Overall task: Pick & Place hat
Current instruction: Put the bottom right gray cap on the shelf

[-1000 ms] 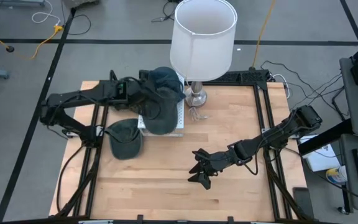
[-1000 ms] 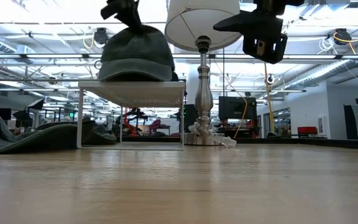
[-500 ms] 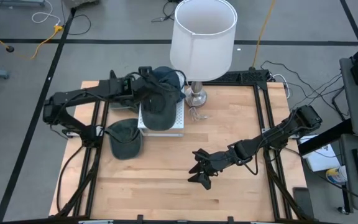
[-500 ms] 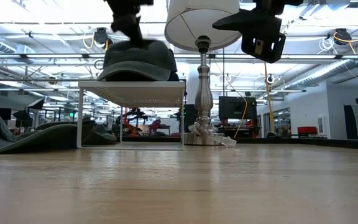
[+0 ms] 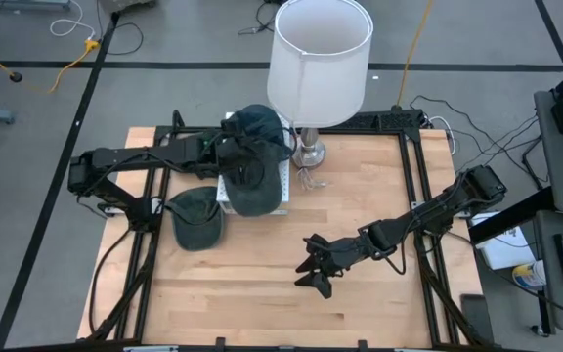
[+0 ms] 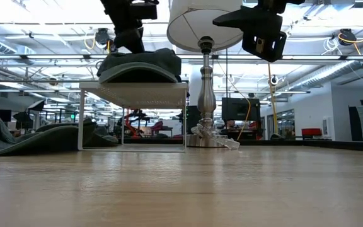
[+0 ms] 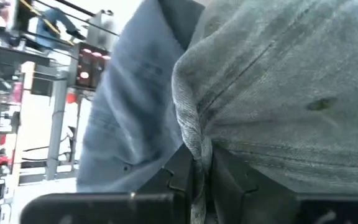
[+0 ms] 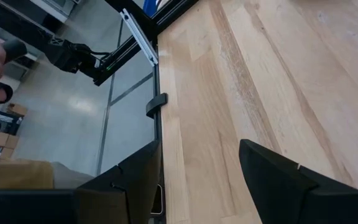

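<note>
Pinching a fold of the grey hat (image 7: pixel 278 93) between nearly closed fingers (image 7: pixel 182 171), left gripper (image 5: pixel 225 156) over the white shelf (image 6: pixel 133 86) beside the lamp (image 5: pixel 318 61). Hat lying flattened on the shelf top, cloth seam caught right in the narrow gap. Right gripper (image 5: pixel 313 273) hovering well apart above bare tabletop (image 5: pixel 262 293), fingers spread, holding nothing; second hat (image 5: pixel 194 216) on the table beside the shelf.

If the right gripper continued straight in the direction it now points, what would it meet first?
Most likely the bare wooden table. The right gripper hangs with open jaws over the table's front middle, tilted down, and its wrist view shows only wood ahead, then the table's edge. How far above the wood it hangs is unclear.
</note>
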Robot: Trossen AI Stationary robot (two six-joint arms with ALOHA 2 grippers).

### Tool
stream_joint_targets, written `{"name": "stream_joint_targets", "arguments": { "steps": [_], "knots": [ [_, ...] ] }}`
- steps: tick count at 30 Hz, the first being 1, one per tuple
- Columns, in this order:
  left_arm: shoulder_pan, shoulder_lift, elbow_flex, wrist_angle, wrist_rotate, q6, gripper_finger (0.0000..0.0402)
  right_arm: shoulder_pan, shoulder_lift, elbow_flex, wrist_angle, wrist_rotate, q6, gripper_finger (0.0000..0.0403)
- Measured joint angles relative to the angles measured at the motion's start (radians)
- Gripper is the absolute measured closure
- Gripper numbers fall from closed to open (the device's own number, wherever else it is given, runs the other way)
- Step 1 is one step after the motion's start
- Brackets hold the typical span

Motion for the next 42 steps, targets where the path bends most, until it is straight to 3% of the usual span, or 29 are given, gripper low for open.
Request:
{"name": "stream_joint_targets", "arguments": {
  "steps": [12, 15, 19, 42],
  "knots": [
    [0.006, -0.001, 0.0, 0.102, -0.083, 0.162, 0.0378, 0.0, 0.0, 0.0, 0.006, 0.0, -0.019, 0.0188],
    [0.027, -0.001, 0.0, 0.118, -0.049, 0.165, 0.0371, 0.0, 0.0, 0.0, 0.015, -0.001, -0.019, 0.0188],
    [0.05, -0.001, -0.01, 0.096, 0.033, 0.12, 0.0343, 0.0, 0.0, 0.0, 0.017, -0.001, -0.019, 0.0188],
    [0.04, -0.024, -0.005, 0.077, 0.024, 0.145, 0.0148, 0.0, 0.0, 0.0, 0.021, -0.002, -0.019, 0.0188]
  ]
}}
